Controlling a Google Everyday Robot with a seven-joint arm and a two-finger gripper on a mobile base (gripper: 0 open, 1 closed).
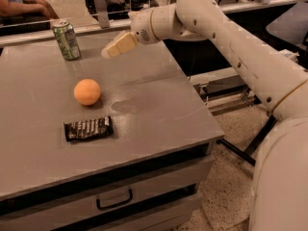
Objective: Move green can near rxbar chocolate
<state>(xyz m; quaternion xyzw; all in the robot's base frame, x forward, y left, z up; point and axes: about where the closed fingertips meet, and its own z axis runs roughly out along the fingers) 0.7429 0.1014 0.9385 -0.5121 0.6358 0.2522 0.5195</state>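
- The green can (pixel 66 40) stands upright near the far edge of the table (pixel 159 124), ungrasped; the approach step is in hand.
- The rxbar chocolate (pixel 89 128) lies flat near the front edge, well apart from the can, with the orange ball (pixel 87 91) between them.
- My gripper (pixel 109 52) hovers right of the can, holding nothing; open or closed, I cannot tell.
- Next move: travel left, grasp the can, skirt the ball.
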